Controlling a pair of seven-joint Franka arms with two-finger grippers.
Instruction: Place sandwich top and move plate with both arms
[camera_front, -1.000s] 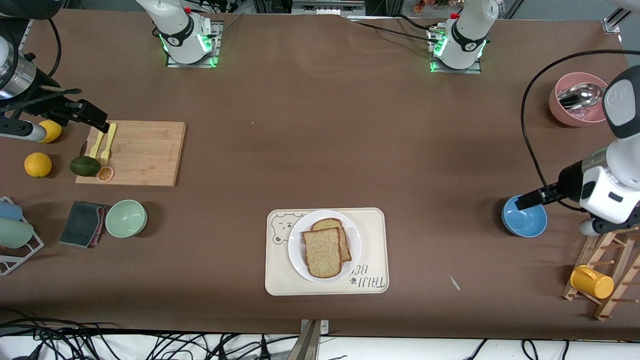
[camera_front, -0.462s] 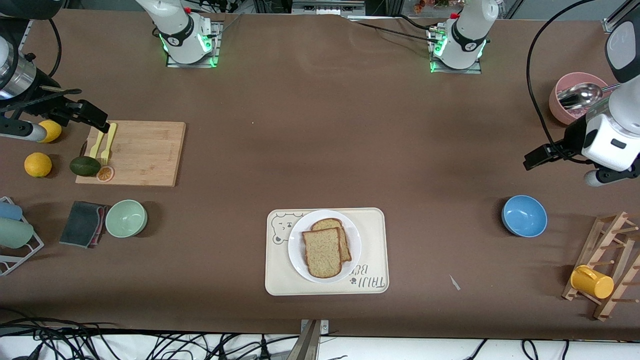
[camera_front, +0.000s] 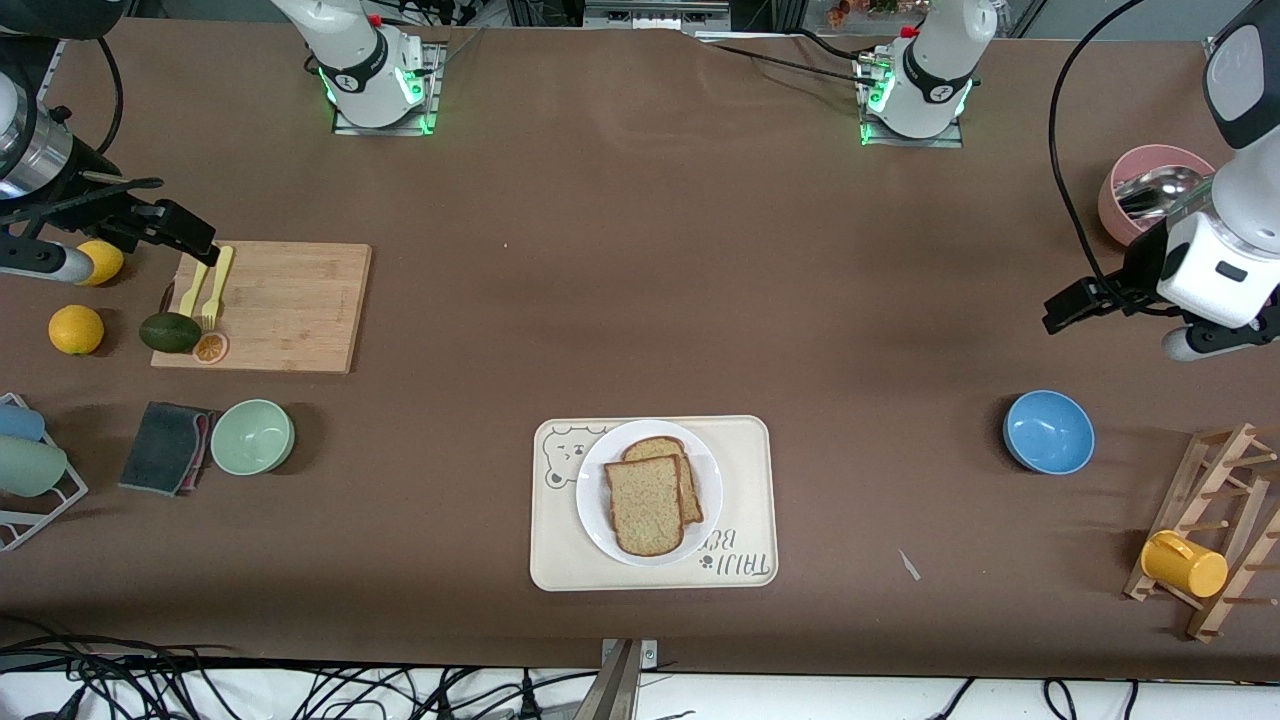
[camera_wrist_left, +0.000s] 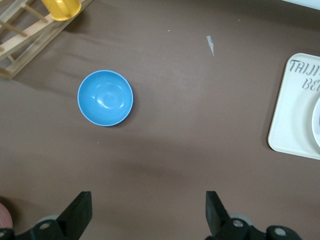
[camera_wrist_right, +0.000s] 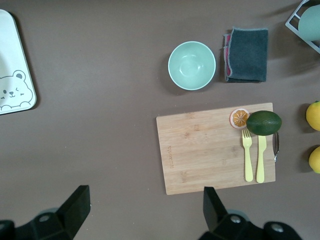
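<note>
With the sandwich top (camera_front: 645, 505) lying on the plate (camera_front: 596, 520) on the tray (camera_front: 741, 520), I move the released left gripper (camera_front: 1060, 310) up and back and keep the right gripper (camera_front: 190, 235) still, both well away from the plate.

Sandwich top (camera_front: 645, 505) on plate (camera_front: 598, 520), plate on tray (camera_front: 745, 450); my left tool (camera_front: 1060, 310) and right tool (camera_front: 190, 235) over worktop (camera_front: 640, 300) ends.

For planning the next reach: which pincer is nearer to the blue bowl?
Left. The left pincer hovers over bare table beside the blue bowl; the right pincer is over the cutting board's edge.
</note>
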